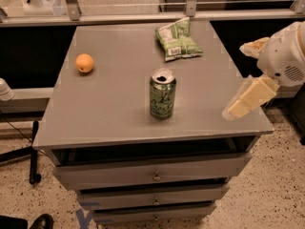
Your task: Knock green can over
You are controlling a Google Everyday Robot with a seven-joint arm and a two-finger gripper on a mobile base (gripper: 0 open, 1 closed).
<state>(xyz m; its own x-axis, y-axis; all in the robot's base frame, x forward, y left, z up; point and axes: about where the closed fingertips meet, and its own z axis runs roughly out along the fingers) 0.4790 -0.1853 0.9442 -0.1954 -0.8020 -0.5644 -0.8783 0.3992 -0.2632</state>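
The green can (162,99) stands upright near the front middle of the grey cabinet top (109,104). It has green and white sides and a silver top with an open pull-tab hole. My gripper (237,80) comes in from the right edge of the camera view, level with the can and well to its right. It is open, and its two cream fingers stand wide apart. The lower finger (247,100) hangs over the cabinet's front right corner. Nothing is between the fingers. The gripper does not touch the can.
An orange (84,63) lies at the left of the top. A crinkled green-and-white snack bag (177,43) lies at the back, right of centre. Drawers (152,175) sit below the top. A rail (143,17) runs behind the cabinet.
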